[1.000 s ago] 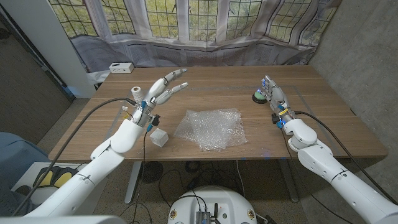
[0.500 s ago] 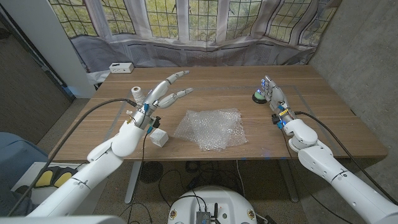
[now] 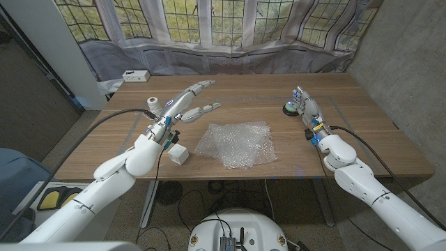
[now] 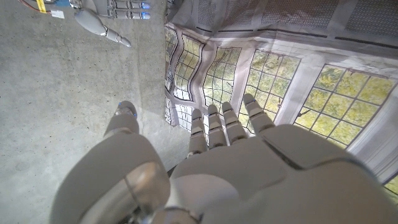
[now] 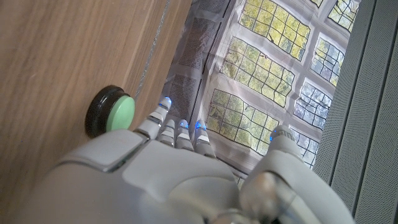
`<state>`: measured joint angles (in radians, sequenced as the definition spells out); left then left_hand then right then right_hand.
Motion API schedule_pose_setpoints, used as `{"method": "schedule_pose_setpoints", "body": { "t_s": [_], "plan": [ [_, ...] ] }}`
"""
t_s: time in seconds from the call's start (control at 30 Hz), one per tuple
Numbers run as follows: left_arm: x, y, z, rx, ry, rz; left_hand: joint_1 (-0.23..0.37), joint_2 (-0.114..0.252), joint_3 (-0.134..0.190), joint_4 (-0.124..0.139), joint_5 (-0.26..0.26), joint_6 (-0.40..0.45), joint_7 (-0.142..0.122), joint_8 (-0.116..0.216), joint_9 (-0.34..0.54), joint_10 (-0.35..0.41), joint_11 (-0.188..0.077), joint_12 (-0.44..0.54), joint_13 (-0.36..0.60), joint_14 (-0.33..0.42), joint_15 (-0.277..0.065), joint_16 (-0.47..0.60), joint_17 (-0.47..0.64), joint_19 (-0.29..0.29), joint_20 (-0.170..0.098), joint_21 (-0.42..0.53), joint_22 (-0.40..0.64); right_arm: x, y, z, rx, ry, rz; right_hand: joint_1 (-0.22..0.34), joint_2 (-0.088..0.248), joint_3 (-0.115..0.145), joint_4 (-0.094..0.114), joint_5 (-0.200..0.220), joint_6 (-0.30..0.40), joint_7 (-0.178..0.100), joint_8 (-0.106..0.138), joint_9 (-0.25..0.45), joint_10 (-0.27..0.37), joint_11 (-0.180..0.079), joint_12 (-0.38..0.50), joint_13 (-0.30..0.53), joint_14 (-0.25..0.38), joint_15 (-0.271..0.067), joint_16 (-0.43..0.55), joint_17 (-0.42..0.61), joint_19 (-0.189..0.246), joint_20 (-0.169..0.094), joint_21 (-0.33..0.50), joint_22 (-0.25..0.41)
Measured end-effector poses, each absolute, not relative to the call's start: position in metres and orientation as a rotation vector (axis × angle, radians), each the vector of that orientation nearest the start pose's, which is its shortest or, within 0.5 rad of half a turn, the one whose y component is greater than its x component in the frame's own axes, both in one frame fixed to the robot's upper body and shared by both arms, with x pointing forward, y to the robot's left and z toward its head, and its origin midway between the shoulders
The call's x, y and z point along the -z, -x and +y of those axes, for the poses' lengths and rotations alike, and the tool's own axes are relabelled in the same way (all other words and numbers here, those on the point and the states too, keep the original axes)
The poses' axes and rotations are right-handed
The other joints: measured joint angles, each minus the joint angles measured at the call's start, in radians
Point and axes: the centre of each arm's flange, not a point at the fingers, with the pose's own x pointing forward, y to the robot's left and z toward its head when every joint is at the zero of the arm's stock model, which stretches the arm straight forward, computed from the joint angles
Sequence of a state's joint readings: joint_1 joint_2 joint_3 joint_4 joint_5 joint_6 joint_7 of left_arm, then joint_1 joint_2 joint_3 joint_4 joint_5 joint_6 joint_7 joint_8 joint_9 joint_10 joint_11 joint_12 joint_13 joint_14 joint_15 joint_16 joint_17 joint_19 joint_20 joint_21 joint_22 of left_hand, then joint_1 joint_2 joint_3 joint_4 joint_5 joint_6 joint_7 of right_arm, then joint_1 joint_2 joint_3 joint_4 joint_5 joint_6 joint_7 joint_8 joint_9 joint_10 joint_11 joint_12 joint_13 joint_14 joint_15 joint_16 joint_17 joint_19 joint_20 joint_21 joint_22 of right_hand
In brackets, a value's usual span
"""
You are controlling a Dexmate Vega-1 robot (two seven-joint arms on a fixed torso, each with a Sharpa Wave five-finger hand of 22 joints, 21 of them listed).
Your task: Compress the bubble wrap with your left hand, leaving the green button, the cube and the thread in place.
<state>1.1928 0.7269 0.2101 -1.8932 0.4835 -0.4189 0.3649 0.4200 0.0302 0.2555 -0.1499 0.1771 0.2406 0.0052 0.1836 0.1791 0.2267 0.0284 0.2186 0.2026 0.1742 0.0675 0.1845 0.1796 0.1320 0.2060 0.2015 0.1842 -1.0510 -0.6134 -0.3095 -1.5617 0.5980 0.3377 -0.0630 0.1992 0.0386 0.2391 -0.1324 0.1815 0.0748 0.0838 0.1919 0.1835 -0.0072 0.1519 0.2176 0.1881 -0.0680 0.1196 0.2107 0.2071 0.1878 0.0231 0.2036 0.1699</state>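
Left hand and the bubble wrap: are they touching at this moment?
Apart. In the head view the left hand is raised with fingers spread, left of and behind the bubble wrap, with bare table between them.

No text, label, brand, number or sign is showing legibly anywhere; the small white box (image 3: 135, 75) sitting at the worktop's far left is too small to read.
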Motion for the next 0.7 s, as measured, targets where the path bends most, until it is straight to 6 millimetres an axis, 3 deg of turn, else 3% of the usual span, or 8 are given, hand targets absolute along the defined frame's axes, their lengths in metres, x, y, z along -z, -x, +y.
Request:
{"method": "schedule_pose_setpoints", "body": {
  "t_s": [0.5,0.7],
  "plan": [
    [-0.006,-0.480,0.218,0.029,-1.143,-1.141,0.004,-0.046,-0.013,-0.002,0.000,-0.092,-0.010,-0.007,0.005,-0.084,-0.012,-0.023,0.005,-0.062,0.019,-0.004,0.000,-0.005,0.005,0.000,0.000,0.049,-0.594,-0.298,-0.191,0.005,-0.663,0.000,0.000,0.000,0.000,0.000,0.000,0.000,0.000,0.000,0.004,-0.004,0.000,0.000,0.000,0.000,0.000,0.000,0.000,0.000,0.000,0.000],
    [-0.007,-0.481,0.213,0.042,-1.200,-1.109,0.004,-0.046,-0.017,-0.006,0.000,-0.098,-0.016,-0.007,0.005,-0.095,-0.012,-0.023,0.005,-0.066,0.017,-0.004,0.000,-0.005,0.005,0.000,0.000,0.048,-0.595,-0.300,-0.193,0.001,-0.663,0.000,0.000,0.000,0.000,0.000,0.000,0.000,0.000,0.000,0.004,-0.004,0.000,0.000,0.000,0.000,0.000,0.000,0.000,0.000,0.000,0.000]
  ]
}}
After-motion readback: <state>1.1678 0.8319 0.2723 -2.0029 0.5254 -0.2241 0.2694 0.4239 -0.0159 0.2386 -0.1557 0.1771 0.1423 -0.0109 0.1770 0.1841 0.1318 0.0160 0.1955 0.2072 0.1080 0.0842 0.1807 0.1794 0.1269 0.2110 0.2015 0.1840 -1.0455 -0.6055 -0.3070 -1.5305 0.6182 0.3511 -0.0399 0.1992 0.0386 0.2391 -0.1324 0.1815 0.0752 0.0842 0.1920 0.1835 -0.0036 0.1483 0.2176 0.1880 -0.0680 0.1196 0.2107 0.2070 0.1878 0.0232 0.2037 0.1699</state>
